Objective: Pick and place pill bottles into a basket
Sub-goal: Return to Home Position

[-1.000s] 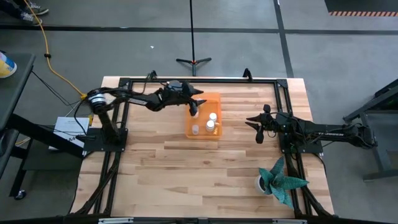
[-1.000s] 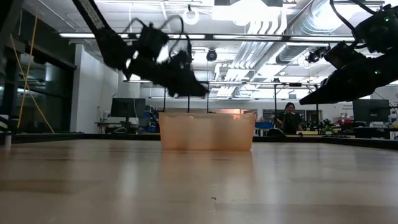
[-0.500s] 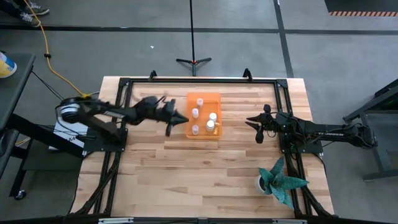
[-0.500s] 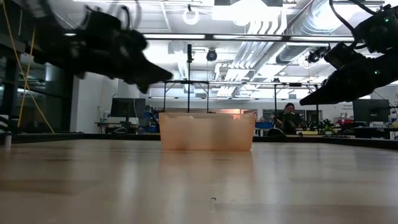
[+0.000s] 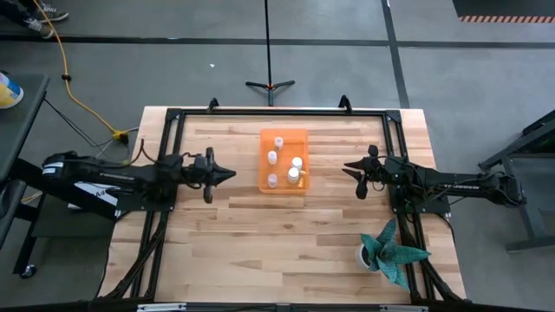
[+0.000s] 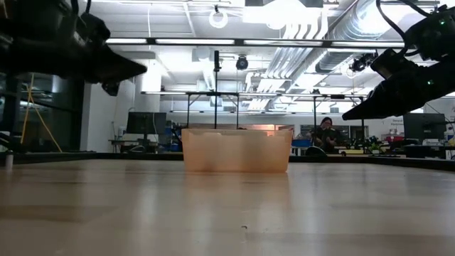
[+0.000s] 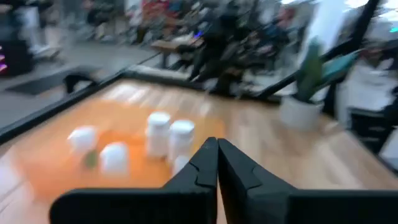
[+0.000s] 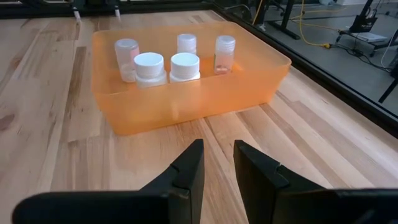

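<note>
1. The left hand (image 5: 227,174) has pulled back from the translucent orange rectangular plastic basket (image 5: 283,136) to the left side of the pale wooden worktop (image 5: 260,225), its fingers pressed together.
2. The small, pale, white-capped pill bottles (image 8: 151,67) stand upright inside the basket.
3. The right hand (image 5: 349,169) hovers to the right of the basket, fingers slightly apart.

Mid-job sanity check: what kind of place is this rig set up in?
Most likely an open robotics lab or workshop. The low view shows exposed ceiling ducts and strip lights, with a person seated behind; the high view shows concrete floor around the wooden table.
</note>
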Available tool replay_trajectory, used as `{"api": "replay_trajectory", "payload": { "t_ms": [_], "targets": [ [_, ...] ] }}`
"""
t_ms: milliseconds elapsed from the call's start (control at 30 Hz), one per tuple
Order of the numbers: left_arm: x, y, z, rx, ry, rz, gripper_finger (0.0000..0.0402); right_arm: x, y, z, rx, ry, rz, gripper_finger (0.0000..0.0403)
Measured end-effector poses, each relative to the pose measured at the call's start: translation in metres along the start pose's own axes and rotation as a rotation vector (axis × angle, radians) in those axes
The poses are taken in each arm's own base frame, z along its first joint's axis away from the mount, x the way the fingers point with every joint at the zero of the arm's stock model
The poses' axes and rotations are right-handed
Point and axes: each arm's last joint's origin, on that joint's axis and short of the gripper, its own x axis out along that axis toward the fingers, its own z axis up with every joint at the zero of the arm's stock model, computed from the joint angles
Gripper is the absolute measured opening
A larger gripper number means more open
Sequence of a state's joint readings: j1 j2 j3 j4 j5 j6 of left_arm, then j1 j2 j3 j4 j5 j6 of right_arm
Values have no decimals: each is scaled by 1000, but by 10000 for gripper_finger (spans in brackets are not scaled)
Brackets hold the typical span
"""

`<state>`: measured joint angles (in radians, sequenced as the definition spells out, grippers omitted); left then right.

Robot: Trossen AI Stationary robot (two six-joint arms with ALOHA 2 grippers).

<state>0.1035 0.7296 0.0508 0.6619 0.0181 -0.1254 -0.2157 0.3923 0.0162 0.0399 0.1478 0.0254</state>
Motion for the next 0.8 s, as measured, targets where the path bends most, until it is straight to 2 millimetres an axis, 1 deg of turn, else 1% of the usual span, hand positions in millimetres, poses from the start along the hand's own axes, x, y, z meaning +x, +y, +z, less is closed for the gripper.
{"api": "replay_trajectory", "payload": {
  "t_ms": [67,167,233,333,467,533,667,800],
  "targets": [
    [-5,-2,-2,0,28,39,50,0,0,0,0,0,1,78],
    [-13,-7,-1,29,40,52,33,0,0,0,2,-3,15,78],
    [-18,-10,-1,32,49,40,21,0,3,2,1,-24,86,78],
    [-25,-16,0,36,43,13,22,-1,6,10,-3,-97,191,78],
    [-34,-20,-3,37,58,68,44,-2,6,15,-16,-155,209,78],
    [-38,-22,-5,46,74,97,47,-2,6,17,-19,-174,213,78],
    [-45,-28,-6,66,69,103,22,-4,8,22,-31,-235,279,78],
    [-50,-33,-6,81,54,96,23,-9,8,29,-23,-317,297,78]
  ]
}}
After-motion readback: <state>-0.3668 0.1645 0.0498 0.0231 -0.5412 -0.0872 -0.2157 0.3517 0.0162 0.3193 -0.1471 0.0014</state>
